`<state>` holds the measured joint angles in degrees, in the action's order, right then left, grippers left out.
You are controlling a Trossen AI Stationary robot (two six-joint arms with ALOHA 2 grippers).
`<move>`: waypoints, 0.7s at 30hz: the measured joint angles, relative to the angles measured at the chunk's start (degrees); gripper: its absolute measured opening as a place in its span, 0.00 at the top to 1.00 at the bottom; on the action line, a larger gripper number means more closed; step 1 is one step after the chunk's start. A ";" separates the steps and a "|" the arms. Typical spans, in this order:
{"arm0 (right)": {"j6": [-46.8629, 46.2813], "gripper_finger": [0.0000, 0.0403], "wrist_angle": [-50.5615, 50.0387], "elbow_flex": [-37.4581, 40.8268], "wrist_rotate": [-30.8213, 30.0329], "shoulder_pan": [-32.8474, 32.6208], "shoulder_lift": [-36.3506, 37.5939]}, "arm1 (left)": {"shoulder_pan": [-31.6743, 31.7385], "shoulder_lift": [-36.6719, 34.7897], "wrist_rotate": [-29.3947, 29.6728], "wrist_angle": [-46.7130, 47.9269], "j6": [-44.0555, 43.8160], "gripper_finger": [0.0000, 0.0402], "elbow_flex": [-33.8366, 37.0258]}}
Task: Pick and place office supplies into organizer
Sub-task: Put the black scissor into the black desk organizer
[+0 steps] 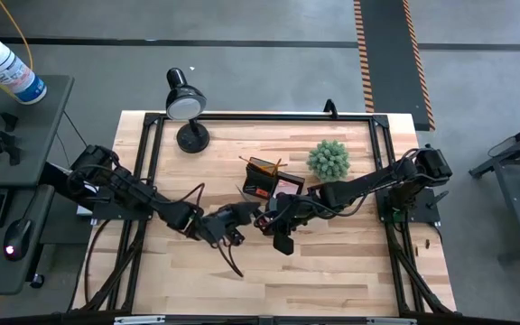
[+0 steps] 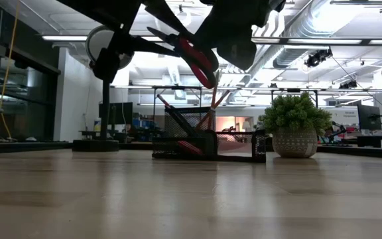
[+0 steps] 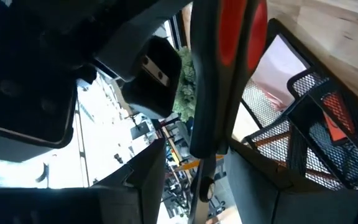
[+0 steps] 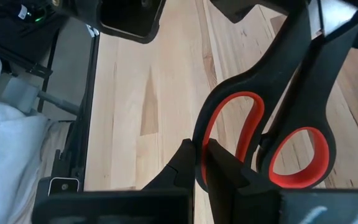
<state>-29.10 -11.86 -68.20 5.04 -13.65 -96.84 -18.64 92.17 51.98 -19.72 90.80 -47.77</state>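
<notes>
Black scissors with red-lined handle loops [image 4: 260, 124] hang in the air in front of the organizer, and they also show in the low view [image 2: 201, 60]. My right gripper [image 4: 201, 165] is shut on one loop. My left gripper [image 3: 201, 152] is open, with one finger on each side of the scissors' shank near the pivot screw. In the high view the left gripper [image 1: 233, 221] and the right gripper [image 1: 273, 219] meet mid-table. The black mesh organizer [image 1: 262, 181] stands just behind them on the table. It holds pencils [image 2: 211, 113] and a pink pad [image 1: 289, 187]. My right gripper pinches the outer rim of one handle loop [image 4: 199, 146] between its two fingers. The fingers come from the table's right side, slanting down. The scissors are lifted clear of the table, and their blades point away toward the left gripper.
A black desk lamp [image 1: 186, 104] stands at the far left of the table. A green spiky plant ball [image 1: 329, 160] sits to the right of the organizer. Bare wood [image 1: 287, 280] lies toward the near edge. A black frame [image 1: 152, 144] borders the table.
</notes>
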 joint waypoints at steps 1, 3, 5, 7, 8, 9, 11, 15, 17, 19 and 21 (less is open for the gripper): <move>0.01 0.98 -0.01 0.00 0.01 0.00 0.00 | 0.12 -0.01 -0.02 0.00 -0.17 0.63 0.00; 0.02 0.98 -0.01 0.00 0.07 0.00 0.00 | 1.08 -0.01 -0.39 0.06 -1.02 0.63 0.00; 0.02 0.98 -0.02 0.00 0.29 0.00 0.00 | 1.75 -0.01 -0.39 0.31 -2.16 0.63 0.00; 0.02 0.98 0.05 0.00 0.31 0.00 0.00 | 2.39 -0.01 -0.70 0.67 -3.21 0.63 0.00; 0.02 0.98 0.13 0.00 0.31 0.02 0.00 | 2.66 -0.01 -0.88 0.72 -3.89 0.63 0.00; 0.02 0.98 0.15 0.00 0.31 0.02 0.00 | 2.71 -0.01 -1.14 0.78 -4.36 0.63 0.00; 0.02 0.98 0.14 0.00 0.31 0.02 0.00 | 2.66 -0.01 -1.34 1.32 -5.04 0.63 0.00; 0.69 0.98 0.15 0.00 0.27 0.02 0.00 | 2.50 -0.01 -2.12 2.54 -5.90 0.68 0.00; 0.91 0.98 0.13 0.00 0.05 0.02 -0.02 | 2.50 -0.01 -3.11 2.95 -6.81 0.73 0.00; 0.94 0.98 0.11 0.00 0.02 0.02 -0.02 | 2.50 -0.01 -4.19 3.08 -7.57 0.79 0.02; 0.96 0.98 0.11 0.00 0.07 0.03 -0.02 | 2.52 -0.01 -4.98 3.26 -7.69 0.85 0.02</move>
<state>-28.14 -11.75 -68.20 5.10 -13.62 -96.86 -16.12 92.16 47.00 -16.46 83.11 -47.75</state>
